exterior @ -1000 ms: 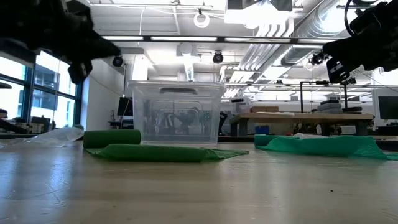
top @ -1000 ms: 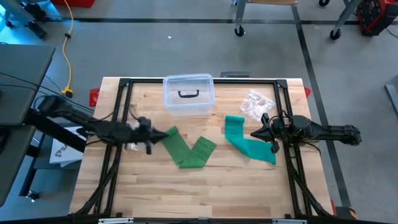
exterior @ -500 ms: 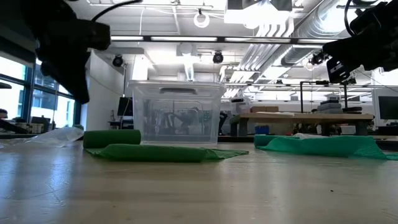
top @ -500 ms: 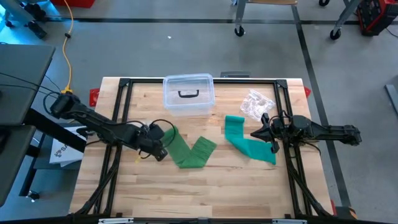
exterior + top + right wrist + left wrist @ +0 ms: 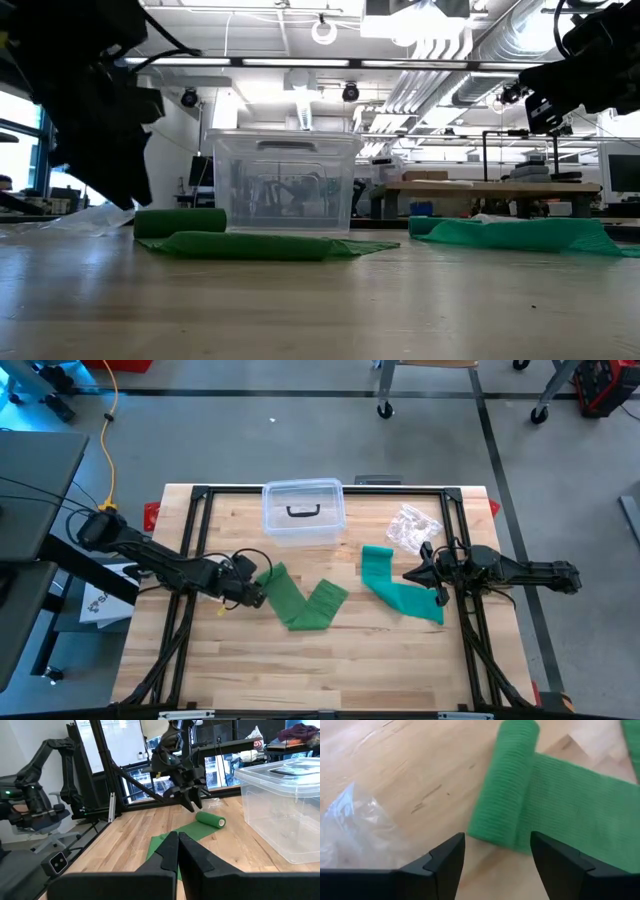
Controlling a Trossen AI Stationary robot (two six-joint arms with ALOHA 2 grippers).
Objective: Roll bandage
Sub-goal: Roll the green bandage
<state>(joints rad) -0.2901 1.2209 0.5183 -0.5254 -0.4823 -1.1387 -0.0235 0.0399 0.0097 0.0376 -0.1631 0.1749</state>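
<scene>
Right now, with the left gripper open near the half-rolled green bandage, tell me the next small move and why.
Probably ease the left gripper forward and down so its open fingers straddle the rolled end of the green bandage. The roll lies just ahead of the fingers, untouched, with a flat strip left to wind. The right gripper waits shut over the other green bandage.

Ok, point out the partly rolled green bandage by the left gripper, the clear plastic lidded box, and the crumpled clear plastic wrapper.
partly rolled green bandage (image 5: 509, 785), left wrist view, on the rolled end.
clear plastic lidded box (image 5: 303, 512), high view, on the lid.
crumpled clear plastic wrapper (image 5: 411, 527), high view, on its middle.
</scene>
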